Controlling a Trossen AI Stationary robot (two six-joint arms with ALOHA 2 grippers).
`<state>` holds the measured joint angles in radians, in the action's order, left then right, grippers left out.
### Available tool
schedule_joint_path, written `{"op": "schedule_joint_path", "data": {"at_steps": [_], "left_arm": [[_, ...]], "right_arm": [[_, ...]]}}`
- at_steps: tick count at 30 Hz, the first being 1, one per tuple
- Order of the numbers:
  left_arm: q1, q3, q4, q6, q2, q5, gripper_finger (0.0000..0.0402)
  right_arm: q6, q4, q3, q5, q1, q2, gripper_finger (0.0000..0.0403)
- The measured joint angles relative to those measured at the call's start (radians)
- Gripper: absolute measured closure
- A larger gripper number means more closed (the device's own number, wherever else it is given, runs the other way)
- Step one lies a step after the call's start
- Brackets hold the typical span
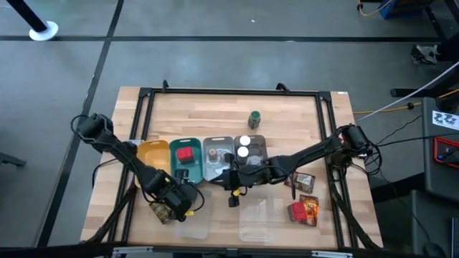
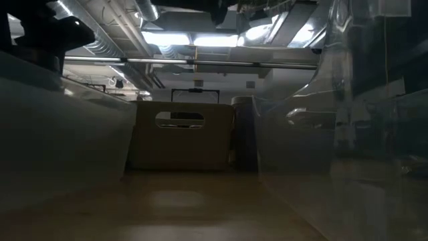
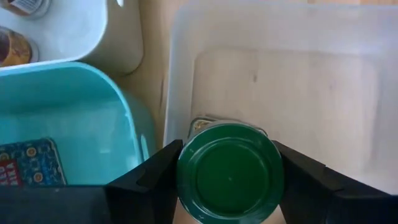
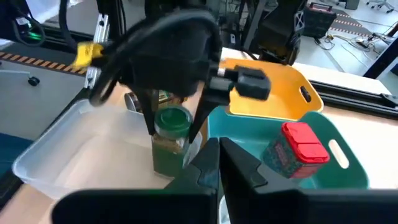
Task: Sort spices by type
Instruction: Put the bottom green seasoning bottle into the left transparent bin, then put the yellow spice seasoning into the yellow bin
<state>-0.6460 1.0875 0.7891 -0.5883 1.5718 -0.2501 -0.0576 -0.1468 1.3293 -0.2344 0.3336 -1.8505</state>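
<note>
A green-capped jar (image 4: 169, 146) of greenish spice stands upright in my left gripper (image 3: 230, 180) at the near left of the table (image 1: 172, 204), over a clear plastic bin (image 3: 280, 74). The right gripper (image 4: 219, 165) is shut and empty, hovering at the near edge of the grey trays (image 1: 233, 190), pointing toward the left gripper. Another green-capped jar (image 1: 254, 118) stands alone farther back. A red box (image 4: 297, 149) lies in the teal tray (image 3: 74, 112). Two white-capped jars (image 1: 244, 146) stand in a dark grey tray. My left gripper pinches the green-capped jar at its cap (image 3: 230, 177), one finger (image 3: 149, 180) on each side. The fingers come from above, pointing down. The jar is upright; whether its base rests in the clear bin or hangs just above it, I cannot tell.
The yellow tray (image 1: 152, 154) sits left of the teal one. A light grey tray (image 1: 214, 159) holds a jar. Pouches (image 1: 303, 180) and a red box (image 1: 296, 210) lie at the near right. A second clear bin stands near the front edge.
</note>
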Motion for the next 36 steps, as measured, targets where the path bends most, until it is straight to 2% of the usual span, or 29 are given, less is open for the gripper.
{"op": "schedule_joint_path", "data": {"at_steps": [9, 14, 20, 27, 36], "left_arm": [[0.004, 0.001, -0.026, 0.002, 0.01, 0.001, 0.0195], [0.024, -0.003, -0.019, -0.013, 0.016, 0.019, 0.0172], [0.058, -0.001, -0.014, 0.005, 0.015, 0.107, 0.0144], [0.098, 0.057, 0.041, 0.069, 0.014, 0.301, 0.0139], [0.107, 0.097, 0.097, 0.117, -0.029, 0.32, 0.0139]], "right_arm": [[0.003, 0.145, 0.0, 0.001, 0.0, 0.107, 0.0388], [0.004, 0.152, 0.0, 0.0, 0.0, 0.123, 0.0388], [0.004, 0.178, 0.0, 0.0, 0.0, 0.123, 0.0388], [0.004, 0.185, 0.0, 0.0, 0.0, 0.123, 0.0388], [0.004, 0.201, 0.0, 0.0, 0.0, 0.123, 0.0388]]}}
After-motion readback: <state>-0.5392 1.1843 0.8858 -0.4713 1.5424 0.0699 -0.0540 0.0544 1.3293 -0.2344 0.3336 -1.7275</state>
